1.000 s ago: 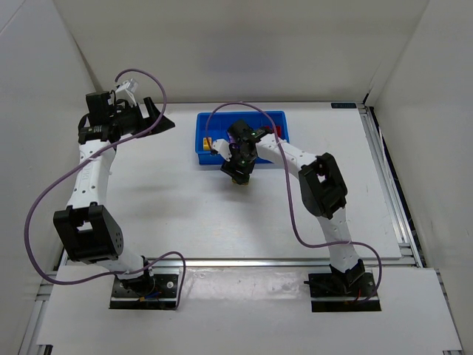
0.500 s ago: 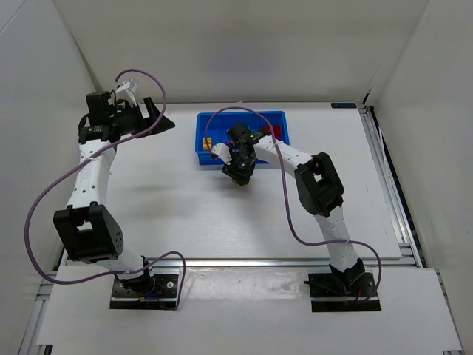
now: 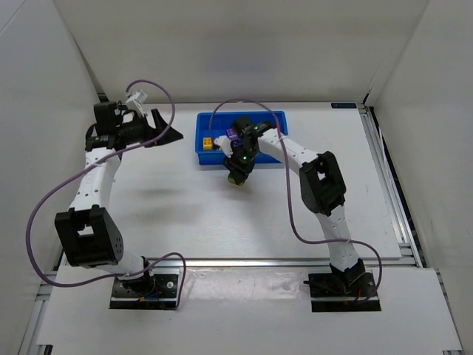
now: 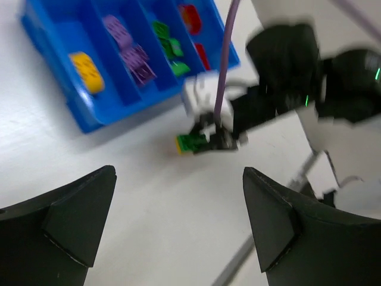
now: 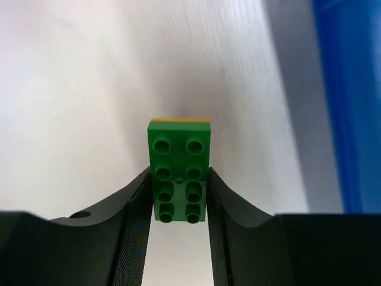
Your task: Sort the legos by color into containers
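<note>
My right gripper [image 5: 178, 176] is shut on a green lego [image 5: 179, 170] that has a yellow piece under its far end. It sits low over the white table, just in front of the blue tray [image 3: 201, 126]. From above, the right gripper [image 3: 236, 176] is near the middle of the tray's front edge. The tray's containers [image 4: 89, 122] hold a yellow lego [image 4: 86, 64], purple legos [image 4: 134, 58], green legos [image 4: 166, 44] and red legos [image 4: 190, 15], one colour to each. My left gripper [image 3: 168, 127] hangs open and empty left of the tray, facing it.
Purple cables [image 3: 292, 214] loop from both arms over the table. White enclosure walls stand at the left, back and right. A metal rail [image 3: 388, 185] runs along the table's right edge.
The right gripper's jaws have closed onto the green lego. The left arm has shifted slightly to the right, still open.
</note>
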Available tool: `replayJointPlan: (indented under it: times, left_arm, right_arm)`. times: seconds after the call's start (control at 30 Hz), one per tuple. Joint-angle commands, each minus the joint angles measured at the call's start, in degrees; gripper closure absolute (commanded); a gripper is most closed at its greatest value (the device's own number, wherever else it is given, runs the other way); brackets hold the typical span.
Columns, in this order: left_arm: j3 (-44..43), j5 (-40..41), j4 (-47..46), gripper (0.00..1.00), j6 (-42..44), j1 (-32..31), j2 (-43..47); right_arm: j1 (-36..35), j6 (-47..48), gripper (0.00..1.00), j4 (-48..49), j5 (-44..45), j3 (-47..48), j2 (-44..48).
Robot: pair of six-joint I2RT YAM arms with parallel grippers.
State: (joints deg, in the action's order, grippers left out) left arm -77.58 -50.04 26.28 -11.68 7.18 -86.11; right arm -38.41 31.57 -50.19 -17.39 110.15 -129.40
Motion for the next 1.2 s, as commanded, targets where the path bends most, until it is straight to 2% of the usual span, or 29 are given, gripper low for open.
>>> replayJointPlan:
  times: [0.0,0.03,0.1,0.2,0.23,0.33,0.37,0.43,0.53,0.73,0.9,0.97,1.07,1.17]
  left_arm:
    - [6.9,-13.3,-5.78,0.04,-0.79,-1.82,6.28]
    - [11.01,-17.85,-6.5,0.04,-1.23,-2.17,7.08]
    - [14.9,-20.53,-9.48,0.05,-2.37,-3.22,9.97]
    - [20.71,-17.21,-9.94,0.06,1.29,-5.24,14.72]
    - [22.11,-15.63,-8.46,0.06,3.49,-6.12,18.39]
    - [25.01,-8.25,-7.91,0.05,14.72,-9.99,25.79]
    - [27.2,-4.92,-8.09,0.05,20.33,-11.73,27.29]
    - [30.37,-2.79,-10.36,0.06,27.64,-14.63,32.63]
    - [39.14,3.52,-15.97,0.06,47.73,-19.11,38.7]
    - [45.94,6.71,-25.83,0.08,66.05,-23.7,40.14]
    - [53.39,7.41,-42.76,0.05,74.51,-25.63,38.65]
    - [54.02,8.29,-46.3,0.06,77.24,-26.51,37.51]
    - [53.94,9.87,-50.17,0.09,78.39,-28.8,36.63]
    - [52.97,10.23,-51.94,0.18,79.36,-31.34,36.1]
  right_arm:
    - [5.62,-8.09,0.95,-5.26,-18.22,7.53,7.05]
    - [6.85,-11.41,0.96,-5.18,-21.43,7.97,9.06]
    - [10.7,-14.68,0.97,-4.56,-30.45,8.06,10.74]
    - [16.34,-23.28,0.97,-2.29,-40.76,8.42,11.63]
    - [17.75,-30.18,0.97,-0.54,-48.89,7.98,11.63]
    - [20.39,-48.05,0.97,11.32,-62.89,2.8,10.84]
    - [20.57,-51.84,0.97,17.79,-64.86,0.36,10.49]
    - [20.22,-58.01,0.98,20.74,-69.33,-0.81,9.88]
    - [19.17,-59.78,0.98,21.28,-72.25,-1.07,8.91]
    - [16.01,-62.94,0.99,23.21,-76.91,-2.04,8.82]
    - [14.25,-63.39,0.99,20.93,-79.91,-1.95,8.21]
    - [13.63,-63.83,0.99,20.75,-80.87,-2.04,8.03]
    - [12.67,-64.09,0.99,20.4,-80.96,-2.92,7.94]
    - [12.31,-64.44,0.99,20.58,-80.96,-3.19,7.15]
